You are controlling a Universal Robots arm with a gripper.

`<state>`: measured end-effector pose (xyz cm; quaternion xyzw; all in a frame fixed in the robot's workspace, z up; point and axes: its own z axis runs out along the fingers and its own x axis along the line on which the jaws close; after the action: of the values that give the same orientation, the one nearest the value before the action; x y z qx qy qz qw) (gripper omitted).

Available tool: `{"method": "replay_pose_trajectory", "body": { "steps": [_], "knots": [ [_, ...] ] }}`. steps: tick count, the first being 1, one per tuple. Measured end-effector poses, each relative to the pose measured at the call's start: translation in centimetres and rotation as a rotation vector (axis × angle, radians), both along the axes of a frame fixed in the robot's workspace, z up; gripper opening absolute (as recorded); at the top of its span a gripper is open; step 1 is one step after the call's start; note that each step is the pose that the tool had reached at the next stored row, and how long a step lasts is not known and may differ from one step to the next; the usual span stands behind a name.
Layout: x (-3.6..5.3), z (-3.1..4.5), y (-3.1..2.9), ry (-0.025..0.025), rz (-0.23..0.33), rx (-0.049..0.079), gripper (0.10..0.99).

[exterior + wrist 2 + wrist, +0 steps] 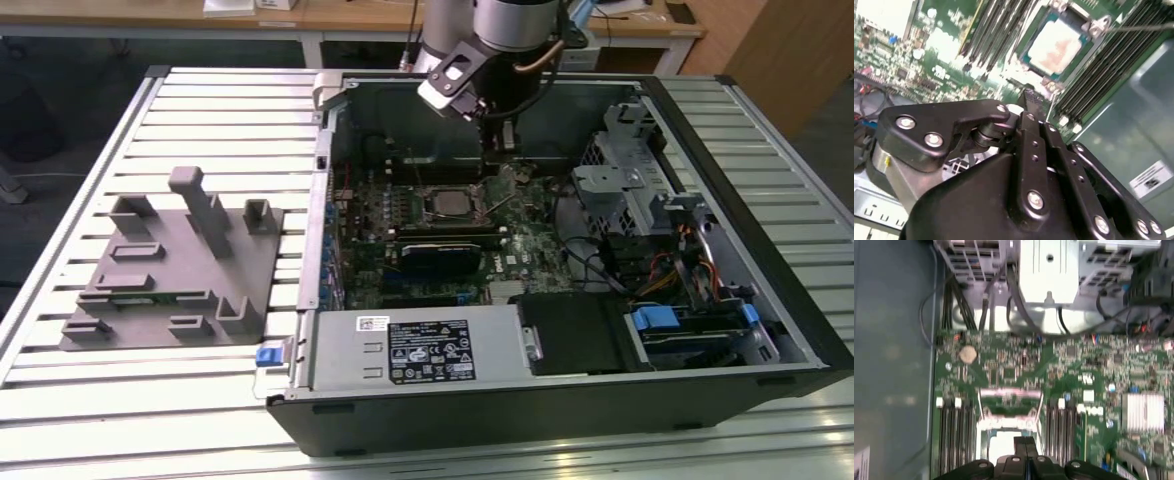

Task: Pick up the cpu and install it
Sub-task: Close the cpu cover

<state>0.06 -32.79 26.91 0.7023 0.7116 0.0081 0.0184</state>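
I'm seeing the gripper (1029, 97) hanging inside the open computer case (561, 420). In both wrist views the fingers are pressing together into one narrow tip, and as far as I can judge nothing is held between them.

The cpu (1056, 47) is lying flat in the socket (447, 205) near the middle of the motherboard (1094, 365). Its pale silvery face is showing upward. Memory slots (951, 430) are running along two opposite sides of the socket. A thin metal lever (1139, 27) is sticking out past one socket corner.

Key relation: in the exterior view the gripper (497, 150) is sitting off the socket toward the case's far wall, slightly to the exterior view's right. So the cpu is lying back toward the case's near edge from the tip, and lower than it. In the second wrist view the tip is sitting just beside one corner of the cpu, over the socket frame rather than over the chip's middle. In the first wrist view the tip (1025, 441) is overlapping the chip's pale edge. I can't tell whether it's touching, but it looks apart to me.

The chip is square, so it has no long axis to line up with. Its edges are running parallel with the slots. My read is that the cpu is already sitting in the socket.
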Motion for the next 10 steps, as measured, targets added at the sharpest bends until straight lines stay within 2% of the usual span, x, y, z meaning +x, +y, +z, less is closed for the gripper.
{"method": "replay_pose_trajectory", "body": {
  "steps": [10],
  "knots": [
    [2.29,-0.27,0.69,0.0,0.0,0.0,0.106]
  ]
}}
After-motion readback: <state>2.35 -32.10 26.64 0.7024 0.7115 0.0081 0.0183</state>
